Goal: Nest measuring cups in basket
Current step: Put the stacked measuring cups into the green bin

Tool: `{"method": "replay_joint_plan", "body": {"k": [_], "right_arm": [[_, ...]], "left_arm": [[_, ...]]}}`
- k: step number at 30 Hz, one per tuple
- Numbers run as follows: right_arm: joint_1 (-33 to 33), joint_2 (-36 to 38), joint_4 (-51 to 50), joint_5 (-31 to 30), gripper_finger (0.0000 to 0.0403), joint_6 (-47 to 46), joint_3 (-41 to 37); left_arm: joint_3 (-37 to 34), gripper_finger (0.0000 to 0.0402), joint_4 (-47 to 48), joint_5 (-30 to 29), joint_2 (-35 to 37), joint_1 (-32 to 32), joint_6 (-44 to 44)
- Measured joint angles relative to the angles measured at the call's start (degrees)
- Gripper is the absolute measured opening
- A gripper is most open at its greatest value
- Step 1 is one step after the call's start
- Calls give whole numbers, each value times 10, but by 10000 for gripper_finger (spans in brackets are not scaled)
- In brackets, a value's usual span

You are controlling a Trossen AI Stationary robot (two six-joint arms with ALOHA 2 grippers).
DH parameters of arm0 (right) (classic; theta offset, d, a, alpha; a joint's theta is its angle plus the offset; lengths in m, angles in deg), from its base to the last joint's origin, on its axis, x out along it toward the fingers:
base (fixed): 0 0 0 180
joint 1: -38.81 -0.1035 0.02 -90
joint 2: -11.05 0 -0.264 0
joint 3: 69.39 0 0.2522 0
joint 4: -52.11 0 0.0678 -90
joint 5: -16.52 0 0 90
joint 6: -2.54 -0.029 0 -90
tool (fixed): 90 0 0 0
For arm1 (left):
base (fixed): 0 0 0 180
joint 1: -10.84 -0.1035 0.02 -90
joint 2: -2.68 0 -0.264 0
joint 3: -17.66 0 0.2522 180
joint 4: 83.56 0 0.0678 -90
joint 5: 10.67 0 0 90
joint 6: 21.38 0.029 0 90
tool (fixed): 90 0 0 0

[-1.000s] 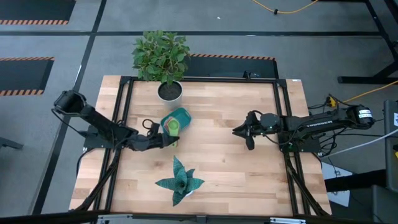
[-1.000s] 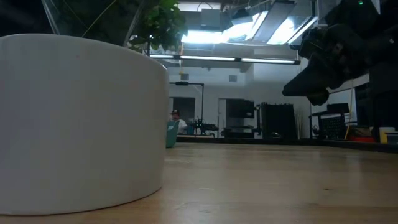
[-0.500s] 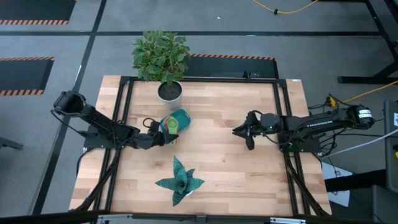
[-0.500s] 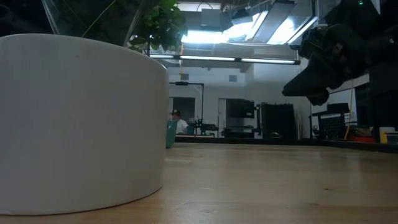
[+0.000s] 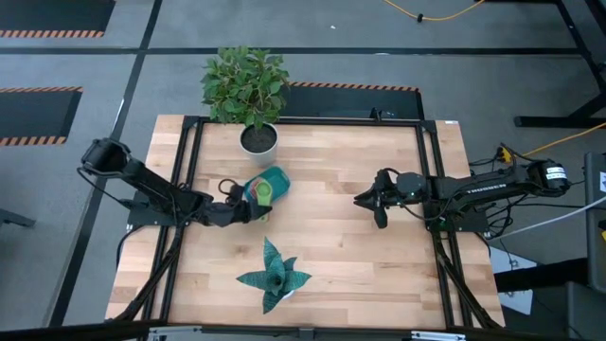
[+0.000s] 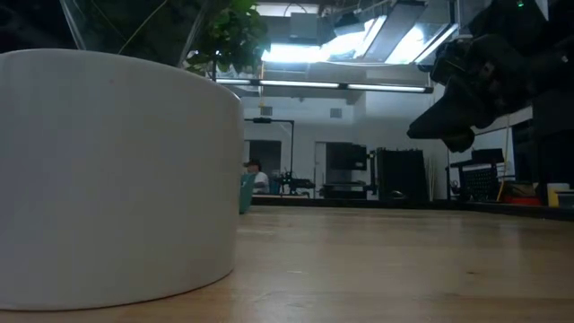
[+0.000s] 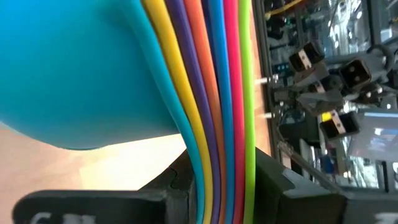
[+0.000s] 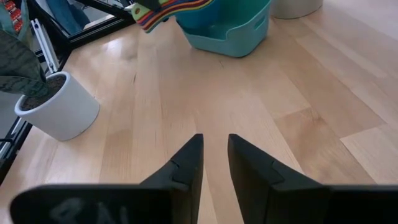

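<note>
Left wrist view: your left end effector [image 5: 248,210] pinches the stacked rainbow plastic measuring cups' handles [image 7: 208,93], keeping the nest together inside the teal rectangular basket [image 5: 270,182].
Right end effector [image 8: 214,163]: narrowly parted, empty, waiting mid-bench [image 5: 331,237].

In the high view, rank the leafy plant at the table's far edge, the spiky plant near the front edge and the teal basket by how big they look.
1. Leafy plant, largest.
2. Spiky plant, a bit smaller.
3. Teal basket, clearly smallest; partly covered by the cups.
</note>
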State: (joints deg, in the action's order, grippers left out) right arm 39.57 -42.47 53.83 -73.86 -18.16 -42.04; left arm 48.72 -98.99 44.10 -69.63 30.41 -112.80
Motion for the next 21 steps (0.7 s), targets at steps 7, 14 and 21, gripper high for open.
{"method": "replay_joint_plan", "body": {"k": [7, 14, 21], "right_arm": [[0, 0, 0, 0, 80, -2, 0], [0, 0, -2, 0, 80, -15, 0], [0, 0, -1, -1, 80, -15, 0]], "left_arm": [[-2, 84, 0, 62, 29, -35, 48], [-69, 84, -19, 122, 117, -83, 61], [-158, 84, -104, 135, 199, -91, 59]]}}
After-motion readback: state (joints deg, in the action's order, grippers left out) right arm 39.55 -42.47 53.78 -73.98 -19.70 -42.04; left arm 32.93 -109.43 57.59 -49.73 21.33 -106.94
